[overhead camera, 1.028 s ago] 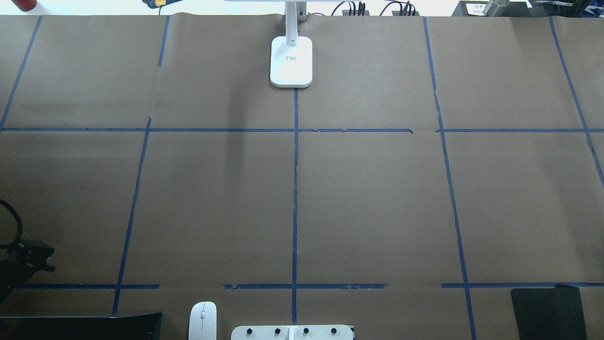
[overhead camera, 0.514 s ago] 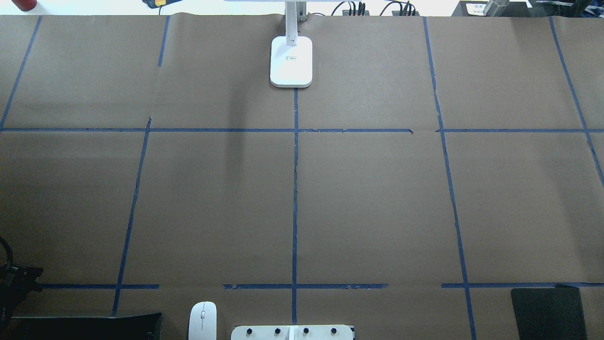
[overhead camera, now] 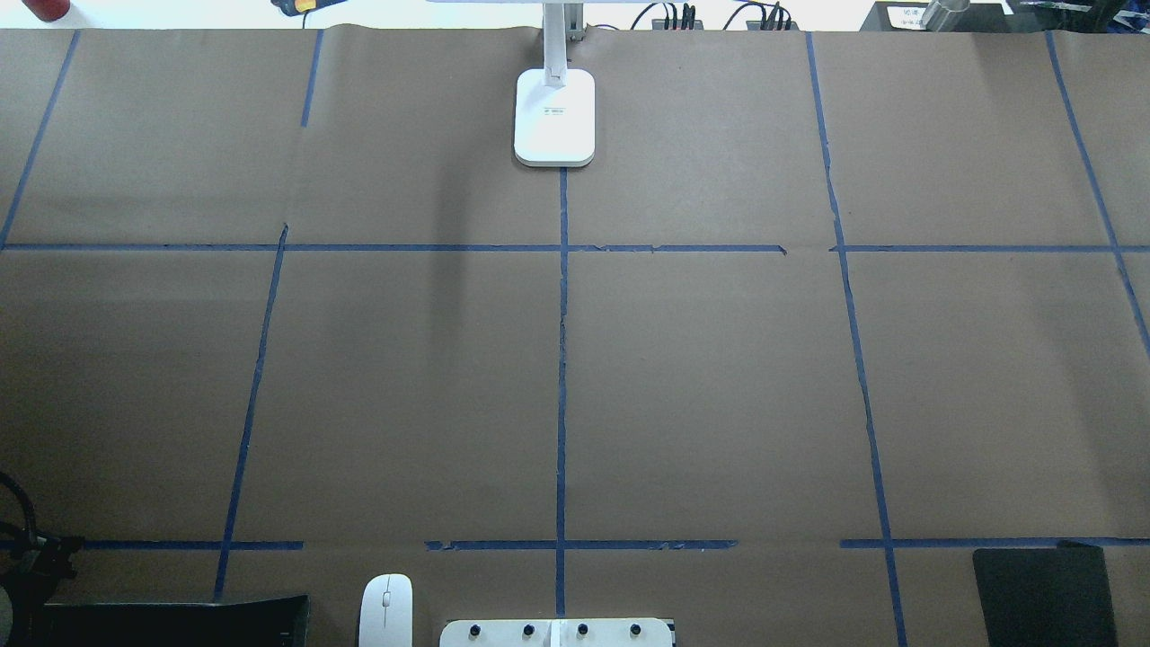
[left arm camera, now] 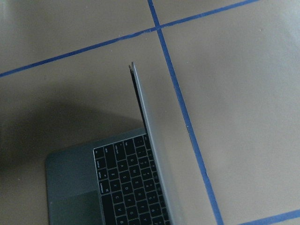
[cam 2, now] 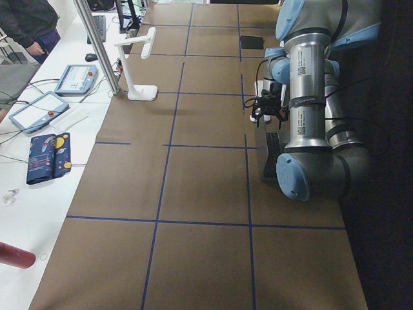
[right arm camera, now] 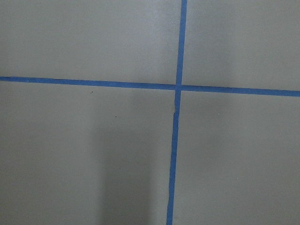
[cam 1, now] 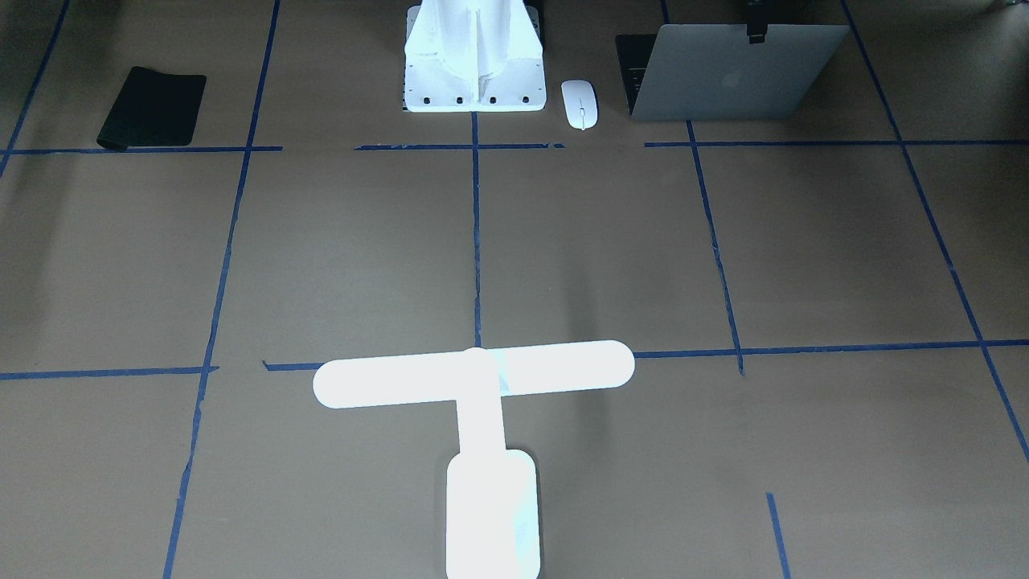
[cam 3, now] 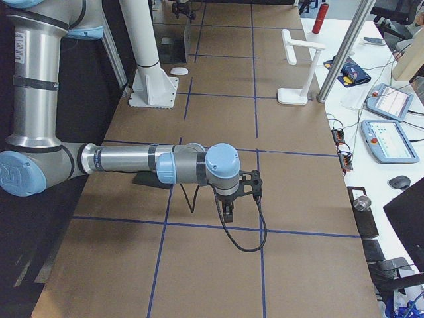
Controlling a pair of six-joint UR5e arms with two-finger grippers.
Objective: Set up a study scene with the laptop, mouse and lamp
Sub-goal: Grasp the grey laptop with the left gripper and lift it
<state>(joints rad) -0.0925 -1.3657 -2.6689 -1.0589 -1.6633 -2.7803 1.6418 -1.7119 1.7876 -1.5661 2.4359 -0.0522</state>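
The table (cam 1: 321, 241) is covered in brown paper crossed by blue tape lines.

The right arm (cam 3: 132, 162) is the near one in the right-side view. Its forearm lies level over the paper and its wrist is bent down. The right gripper (cam 3: 228, 211) points at the surface beside a trailing black cable. Its fingers are apart, and its wrist camera sees only a tape crossing.

The left arm (cam 2: 310, 97) stands folded close to the robot's base, with a small coded sticker on its tube that is too small to read. The left gripper (cam 2: 266, 116) hangs at the top edge of the laptop's raised lid. It has not closed on that edge.

The places below read the front-facing view as a clock dial:

- **Lamp:** The lamp (cam 1: 474, 378) stands at 6 o'clock with its bar head crosswise. Only the overhead view shows a label on its base, and it is not legible.
- **Laptop:** The laptop (cam 1: 727, 76) sits open at 1 o'clock, and the apple logo on its lid shows in this view alone. The left wrist camera instead shows the lid edge-on, with black keys whose letters are too small to read.
- **Pedestal:** The white pedestal (cam 1: 474, 72) is at 12 o'clock.
- **Mat:** The black mat (cam 1: 153, 106) lies at 10 o'clock.
- **Mouse:** The mouse (cam 1: 580, 103) rests between the pedestal and the laptop, touching neither.
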